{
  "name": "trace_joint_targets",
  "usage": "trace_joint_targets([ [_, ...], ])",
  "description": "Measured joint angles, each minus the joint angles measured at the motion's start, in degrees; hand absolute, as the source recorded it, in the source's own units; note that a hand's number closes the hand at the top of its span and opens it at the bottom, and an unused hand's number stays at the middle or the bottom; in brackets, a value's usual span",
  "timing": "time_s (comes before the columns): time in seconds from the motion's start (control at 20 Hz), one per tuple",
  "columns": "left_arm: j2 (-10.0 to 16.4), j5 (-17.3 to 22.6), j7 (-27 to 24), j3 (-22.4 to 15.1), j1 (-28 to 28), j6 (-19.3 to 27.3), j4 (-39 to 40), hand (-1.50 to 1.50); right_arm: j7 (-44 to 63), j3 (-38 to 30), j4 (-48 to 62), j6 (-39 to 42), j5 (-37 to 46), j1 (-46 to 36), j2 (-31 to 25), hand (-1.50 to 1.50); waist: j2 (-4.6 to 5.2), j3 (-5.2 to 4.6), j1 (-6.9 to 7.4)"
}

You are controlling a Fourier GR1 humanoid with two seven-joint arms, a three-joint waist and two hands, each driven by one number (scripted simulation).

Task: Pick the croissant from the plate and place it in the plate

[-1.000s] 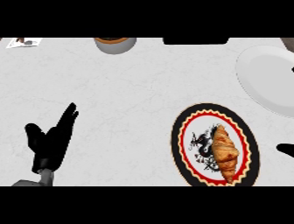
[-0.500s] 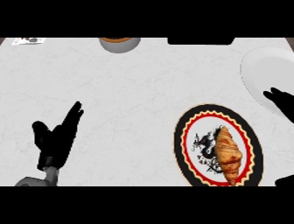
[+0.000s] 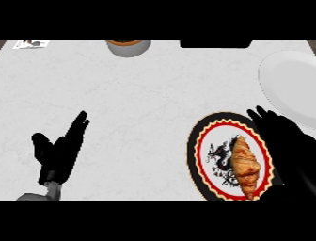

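Observation:
A golden-brown croissant (image 3: 246, 164) lies on a patterned plate (image 3: 209, 153) with a red and black rim and a dragon design, low at the right. A plain white plate (image 3: 296, 87) sits behind it at the right edge. My right hand (image 3: 293, 146) hovers over the right side of the patterned plate, fingers straight, just right of the croissant and not curled round it. Resting open at the lower left is my left hand (image 3: 60, 148), fingers up.
A grey cup or bowl with brown contents (image 3: 128, 47) stands at the back centre. A dark flat object (image 3: 215, 44) lies at the back right, and a small printed card (image 3: 31, 44) at the back left. The counter (image 3: 140, 103) is white marble.
My right hand has moved left and down from beside the white plate to the croissant's right side. The left hand has barely shifted. The croissant has stayed on the patterned plate.

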Motion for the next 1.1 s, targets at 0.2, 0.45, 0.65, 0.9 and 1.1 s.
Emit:
trace_joint_targets([
  [0.2, 0.3, -0.1, 2.0, 0.6, 0.3, -0.2, -1.1, 0.0, 0.6, 1.8, 3.2, 1.0, 1.6, 0.0, 4.9, -1.5, 0.03, -0.03, -0.18],
  [0.45, -1.3, -1.5, 2.1, 0.6, -0.2, 0.5, -0.5, 0.0, -0.2, 3.9, 6.8, 0.8, 5.9, 1.9, 10.2, -1.5, -0.04, 0.06, -0.48],
  [0.65, -1.2, -1.7, 2.0, 1.4, 0.6, -0.6, -1.1, 0.0, -1.4, 3.3, 8.5, 1.5, 8.9, 3.3, 12.0, -1.5, -0.06, 0.06, -0.55],
  [0.9, -2.6, -3.0, 2.0, 0.8, 1.3, 0.0, -2.0, 0.0, -0.8, 3.8, 10.3, 3.3, 13.1, 3.1, 13.7, -1.5, -0.12, 0.07, -0.57],
  [1.1, -2.3, -2.9, 3.3, 1.3, 1.5, -0.9, -2.7, 0.0, -1.6, 3.5, 13.4, 3.6, 16.4, 4.0, 14.9, -1.5, -0.07, 0.03, -0.58],
])
